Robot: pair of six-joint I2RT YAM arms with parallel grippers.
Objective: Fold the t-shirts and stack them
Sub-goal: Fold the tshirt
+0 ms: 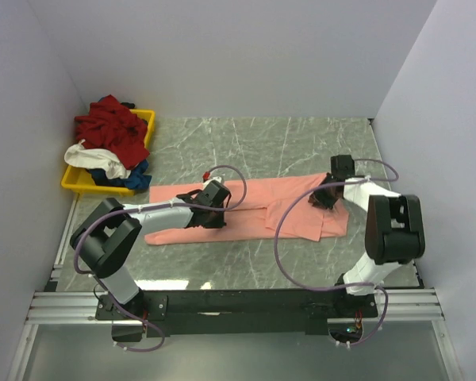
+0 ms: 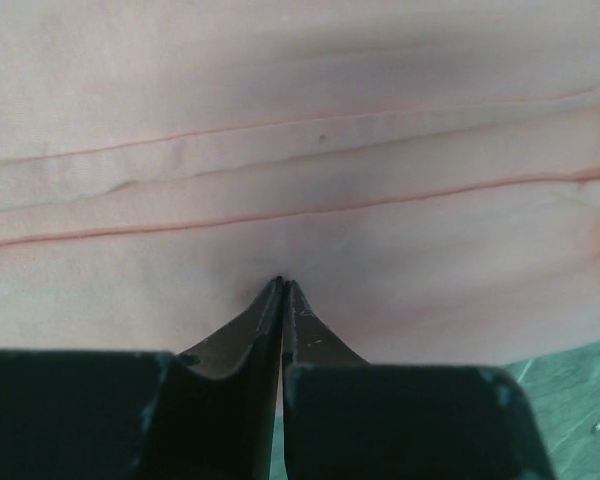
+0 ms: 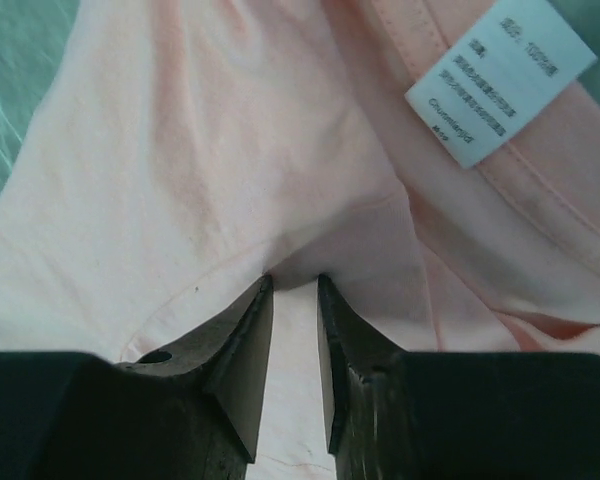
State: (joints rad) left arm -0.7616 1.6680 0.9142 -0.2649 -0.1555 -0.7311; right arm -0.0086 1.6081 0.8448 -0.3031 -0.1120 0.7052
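Across the middle of the table (image 1: pixel 301 151), the pink shirt (image 1: pixel 262 194) lies folded into a long, wrinkly strip, white label (image 3: pixel 500 80) showing; left gripper (image 2: pixel 282 282) pinches its fabric and right gripper (image 3: pixel 292 280) is partly open over it.

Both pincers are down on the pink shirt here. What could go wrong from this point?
The left pincer looks shut on only a thin pinch of the salmon-pink t-shirt; it may slip free on lifting.
The right pincer sits partly open at a bunched fold near the neck label, so the layers may lift unevenly and skew the fold.
The right arm's purple cable loops over the shirt and could drag it.
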